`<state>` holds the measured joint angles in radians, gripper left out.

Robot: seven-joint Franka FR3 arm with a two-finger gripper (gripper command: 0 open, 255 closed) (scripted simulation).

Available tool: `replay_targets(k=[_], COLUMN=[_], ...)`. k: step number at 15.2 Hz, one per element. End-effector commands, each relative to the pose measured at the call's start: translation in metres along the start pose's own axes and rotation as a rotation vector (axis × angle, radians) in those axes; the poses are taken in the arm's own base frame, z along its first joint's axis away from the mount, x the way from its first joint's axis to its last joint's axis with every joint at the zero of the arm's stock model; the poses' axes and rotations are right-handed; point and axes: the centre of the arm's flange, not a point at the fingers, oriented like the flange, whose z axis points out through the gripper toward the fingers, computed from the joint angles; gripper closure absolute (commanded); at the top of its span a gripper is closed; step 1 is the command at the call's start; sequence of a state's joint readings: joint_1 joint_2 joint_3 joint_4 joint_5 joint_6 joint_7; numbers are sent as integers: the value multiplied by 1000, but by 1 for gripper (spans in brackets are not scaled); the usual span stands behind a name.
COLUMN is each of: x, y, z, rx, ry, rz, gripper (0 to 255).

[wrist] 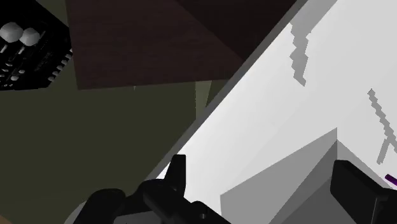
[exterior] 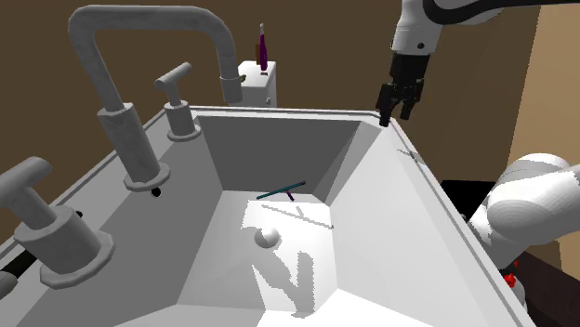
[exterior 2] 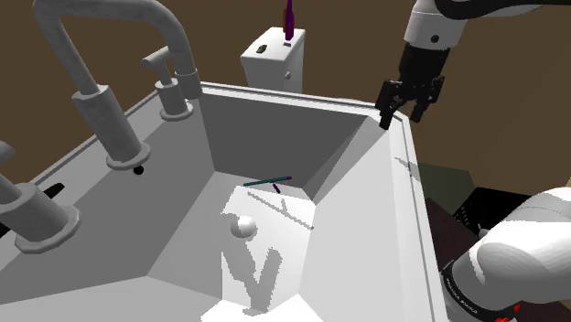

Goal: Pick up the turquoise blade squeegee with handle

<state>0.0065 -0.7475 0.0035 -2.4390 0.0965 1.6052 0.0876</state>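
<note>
OK, I see the gripper (exterior: 396, 116) hanging over the sink's far corner on the shoulder view's right, above the rim, touching nothing. Jaws are apart, nothing between them; the wrist view shows the gripper (wrist: 262, 170) with both black fingers (wrist: 356, 191) spread wide over the white rim and the brown floor beyond.

The sink (exterior: 279, 149) is a deep, white-grey basin. Two things lie on its floor. The squeegee (exterior: 282, 189) lies toward the far wall, its thin turquoise blade slanted and a short dark purple handle sticking off it. From the second exterior view, the squeegee (exterior 2: 267, 181) sits well below the gripper (exterior 2: 404, 114) and to that view's left. A small white ball (exterior: 267, 238) sits nearer the camera, apart from the squeegee.

A grey faucet (exterior: 139, 28) arches over the shoulder view's left rim. Behind the sink stands a white box (exterior: 260, 84) with a purple item (exterior: 263, 46) on top.
</note>
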Motion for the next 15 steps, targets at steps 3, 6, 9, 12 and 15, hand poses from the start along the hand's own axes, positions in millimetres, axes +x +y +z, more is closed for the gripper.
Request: replay_targets(k=[3,6,9,12,15], x=[14,34,51,66,79], y=[-24,-61,-98,-135,-172], z=[10,27,45,65,86], rx=[-26,-65,-103,-142,-181], ry=[-4,-11,-17,-24,-30], rz=[-38,-96,-153,-211,-268], gripper=[0,0,0,0,0])
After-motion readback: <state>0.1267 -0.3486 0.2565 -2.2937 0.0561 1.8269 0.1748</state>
